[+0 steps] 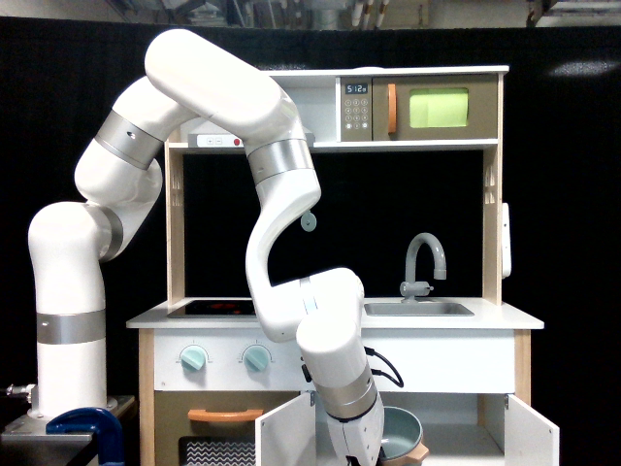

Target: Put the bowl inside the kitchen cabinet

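Carrying the bowl [402, 436] low, level with the kitchen cabinet [529, 432] opening between its swung-out doors, for sliding inside; gripper cropped, grip state unreadable.

The big white robot arm [281, 223] looks like smooth, shiny plastic with dull grey metal rings. The small round grey-blue bowl [400, 434] looks matt. The toy kitchen's pale side posts [175, 223] look like wood.

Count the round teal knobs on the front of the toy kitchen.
2: one knob below the stovetop, the other knob beside it toward the exterior view's right, next to the arm. The arm could be hiding more.
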